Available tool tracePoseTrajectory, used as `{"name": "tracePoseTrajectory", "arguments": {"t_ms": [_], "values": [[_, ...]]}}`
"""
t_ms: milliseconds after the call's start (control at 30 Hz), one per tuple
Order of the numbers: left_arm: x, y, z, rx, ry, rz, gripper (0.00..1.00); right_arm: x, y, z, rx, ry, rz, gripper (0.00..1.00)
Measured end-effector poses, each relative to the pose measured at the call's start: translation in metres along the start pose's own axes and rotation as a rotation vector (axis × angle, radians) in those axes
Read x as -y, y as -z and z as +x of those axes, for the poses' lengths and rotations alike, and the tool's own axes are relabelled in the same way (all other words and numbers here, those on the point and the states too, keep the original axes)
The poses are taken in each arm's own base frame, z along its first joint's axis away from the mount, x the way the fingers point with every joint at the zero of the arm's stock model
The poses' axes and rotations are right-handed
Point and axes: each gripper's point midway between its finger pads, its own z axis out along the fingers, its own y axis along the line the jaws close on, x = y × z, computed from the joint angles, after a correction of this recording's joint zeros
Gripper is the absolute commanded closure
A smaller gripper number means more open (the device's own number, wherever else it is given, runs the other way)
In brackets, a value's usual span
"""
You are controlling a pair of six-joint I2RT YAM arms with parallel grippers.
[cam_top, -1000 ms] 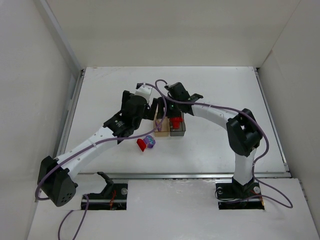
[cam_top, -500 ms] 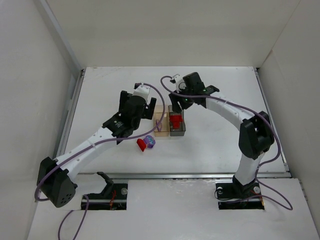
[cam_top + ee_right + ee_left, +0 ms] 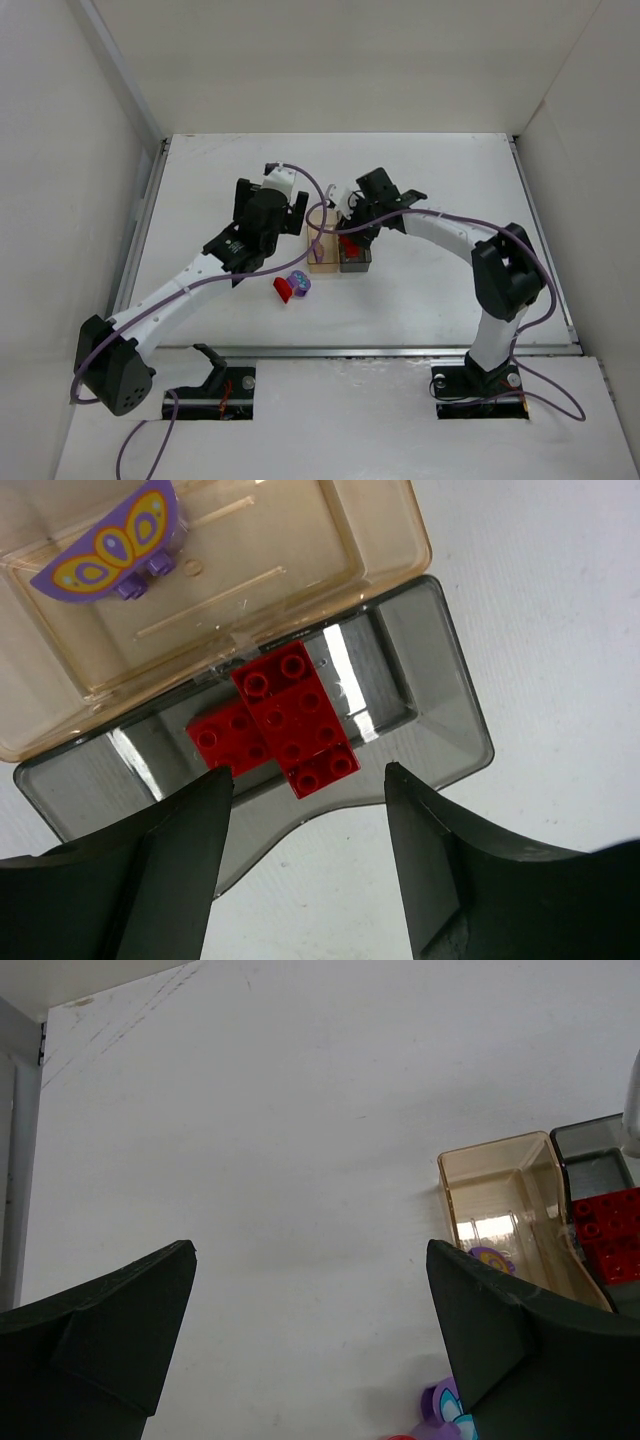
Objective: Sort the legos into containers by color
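from above, the left gripper (image 3: 292, 208) hangs over the white table (image 3: 430, 170), just left of the two bins, which sit side by side and touching. the translucent tan bin (image 3: 322, 264) is on the left and the dark grey bin (image 3: 357, 265) on the right. the right gripper (image 3: 348, 228) is over the grey bin, with a bit of red showing under it. nearer the arm bases, a loose red brick (image 3: 283, 290) and a roundish purple piece (image 3: 300, 283) lie touching on the table. i cannot judge either pair of jaws from up here.

the left wrist camera shows the left gripper (image 3: 310, 1345) spread wide with only bare table between its fingers (image 3: 100, 1340). off to its right are the tan bin (image 3: 495, 1145), with a purple piece (image 3: 488, 1257) inside, and the grey bin (image 3: 600, 1140), holding red bricks (image 3: 608, 1235). the loose purple piece (image 3: 445, 1415) peeks out at the bottom edge.

the right wrist camera looks straight down. the right gripper (image 3: 305, 850) has its jaws parted and grips nothing. its fingers (image 3: 120, 870) straddle the near side of the grey bin (image 3: 450, 720). two red bricks (image 3: 290, 720) lie together in that bin. in the tan bin (image 3: 390, 540) behind it lies a purple piece printed with a yellow butterfly (image 3: 105, 545).
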Motion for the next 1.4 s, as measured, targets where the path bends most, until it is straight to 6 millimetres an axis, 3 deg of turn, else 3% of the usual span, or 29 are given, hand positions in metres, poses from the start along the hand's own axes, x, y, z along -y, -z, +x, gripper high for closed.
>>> {"name": "tracePoseTrajectory", "arguments": {"t_ms": [167,533,733,800,867,1100,1400], "values": [[0.001,-0.001,0.0,-0.001,-0.006,0.009,0.01,0.002,-0.003,-0.005,0.014,0.056,0.006,0.34],[-0.007,-0.007,0.004,-0.015,-0.026,-0.011,0.01,0.002,-0.033,-0.003,-0.002,0.118,-0.063,0.41],[-0.009,-0.008,0.003,-0.012,-0.033,-0.011,0.01,0.005,-0.033,-0.008,0.011,0.127,-0.07,0.66],[-0.009,-0.008,0.002,-0.01,-0.038,-0.01,0.01,0.005,-0.033,-0.009,0.016,0.129,-0.072,0.68],[-0.009,-0.008,0.001,-0.006,-0.04,-0.01,0.01,0.005,-0.033,-0.009,0.017,0.132,-0.074,0.66],[-0.009,-0.008,-0.002,0.006,-0.042,-0.01,0.01,0.002,-0.034,-0.009,0.023,0.131,-0.092,0.45],[-0.009,-0.009,-0.002,0.006,-0.055,-0.01,0.01,-0.001,-0.041,-0.002,0.006,0.113,-0.121,0.47]]}}
